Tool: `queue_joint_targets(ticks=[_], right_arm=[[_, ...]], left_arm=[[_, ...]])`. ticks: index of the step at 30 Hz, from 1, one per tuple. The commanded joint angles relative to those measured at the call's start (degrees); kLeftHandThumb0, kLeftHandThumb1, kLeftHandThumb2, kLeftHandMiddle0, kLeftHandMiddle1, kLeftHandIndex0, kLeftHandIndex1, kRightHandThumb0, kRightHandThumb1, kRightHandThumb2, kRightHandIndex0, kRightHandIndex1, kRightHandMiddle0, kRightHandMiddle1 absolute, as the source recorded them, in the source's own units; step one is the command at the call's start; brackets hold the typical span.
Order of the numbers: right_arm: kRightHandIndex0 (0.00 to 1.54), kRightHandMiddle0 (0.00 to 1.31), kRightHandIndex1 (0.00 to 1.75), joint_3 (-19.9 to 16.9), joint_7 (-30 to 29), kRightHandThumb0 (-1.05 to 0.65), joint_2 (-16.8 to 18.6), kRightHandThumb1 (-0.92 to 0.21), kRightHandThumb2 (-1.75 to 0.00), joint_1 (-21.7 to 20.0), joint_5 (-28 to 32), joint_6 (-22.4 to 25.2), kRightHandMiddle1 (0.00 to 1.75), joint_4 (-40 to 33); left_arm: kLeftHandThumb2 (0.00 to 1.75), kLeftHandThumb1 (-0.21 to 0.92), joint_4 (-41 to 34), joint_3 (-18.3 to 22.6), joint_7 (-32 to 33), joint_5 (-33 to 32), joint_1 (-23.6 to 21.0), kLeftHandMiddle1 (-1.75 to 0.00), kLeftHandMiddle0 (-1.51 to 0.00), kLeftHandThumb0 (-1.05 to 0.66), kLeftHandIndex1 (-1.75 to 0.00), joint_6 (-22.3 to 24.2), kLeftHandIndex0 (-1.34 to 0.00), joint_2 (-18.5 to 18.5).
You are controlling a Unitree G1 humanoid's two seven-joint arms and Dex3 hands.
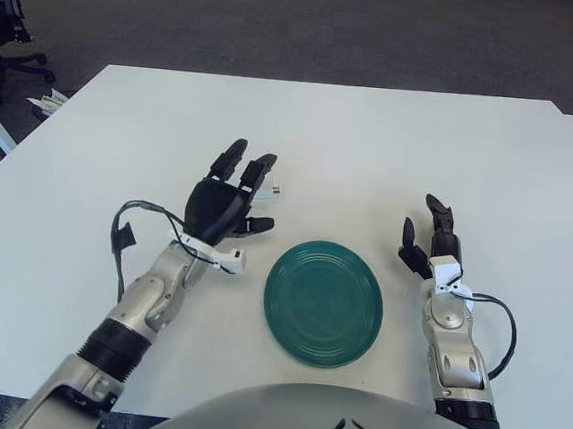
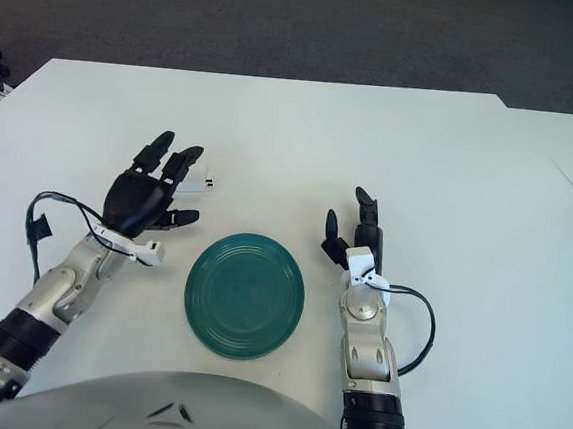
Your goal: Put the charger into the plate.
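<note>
- Two metal-and-black hands show over a smooth, matte white table [image 1: 373, 142].
- One round, dark green plate [image 1: 323, 302] with fine concentric ridges lies flat on the table, between the two forearms.
- One small white, boxy charger [image 1: 265, 187] lies on the table beyond the plate, up and to its left; only its right edge and short prong show.
- Left hand [image 1: 223, 201] shows over the charger with its black fingers [image 1: 231, 157] fanned wide, holding nothing and covering most of it.
- Right hand [image 1: 433, 242] shows just right of the plate, fingers loosely extended, empty.
</note>
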Motion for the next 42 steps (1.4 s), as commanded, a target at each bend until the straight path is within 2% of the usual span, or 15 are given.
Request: queue_joint_targets(ticks=[1, 10, 18, 26, 33, 42], right_arm=[[0.14, 0.00, 0.00, 0.05, 1.39, -0.69, 1.04, -0.92, -0.86, 4.13, 1.34, 5.81, 0.38, 7.08], [0.14, 0.00, 0.00, 0.30, 1.46, -0.69, 1.00, -0.92, -0.86, 4.36, 1.41, 5.59, 0.38, 7.10], [0.13, 0.00, 0.00, 0.32, 1.48, -0.69, 0.93, -0.92, -0.85, 4.58, 1.49, 5.30, 0.37, 7.22], [0.14, 0.00, 0.00, 0.38, 1.36, -0.68, 0.74, -0.92, -0.85, 4.68, 1.26, 4.64, 0.36, 7.71], [0.14, 0.00, 0.00, 0.52, 1.38, -0.69, 0.62, -0.92, -0.85, 4.97, 0.92, 4.32, 0.36, 7.75], [0.13, 0.00, 0.00, 0.38, 1.49, -0.70, 0.75, -0.92, -0.86, 5.35, 1.16, 3.89, 0.36, 7.42]], left_arm=[[0.68, 0.92, 2.42, -0.62, -0.92, -0.64, -3.07, 0.00, -0.14, -1.05, -0.59, -0.57, 0.00, 0.19], [0.67, 0.92, 6.61, -2.26, -0.32, -0.50, -6.96, 0.00, -0.10, -1.05, -0.55, -0.55, 0.00, -0.74], [0.63, 0.92, 19.81, -4.94, 1.82, -1.71, -13.89, 0.00, -0.08, -1.05, -0.62, -3.53, 0.00, -2.76], [0.57, 0.92, 26.78, -6.79, 1.83, -3.29, -18.11, 0.00, -0.08, -1.05, -0.67, -6.88, 0.00, -2.71], [0.47, 0.92, 30.96, -7.95, -3.02, -6.55, -20.97, -0.03, -0.17, -1.05, -0.73, -10.91, -0.01, -3.17], [0.51, 0.92, 30.37, -8.48, -12.93, -11.07, -21.43, -0.03, -0.24, -1.05, -0.79, -11.41, -0.06, -3.62]])
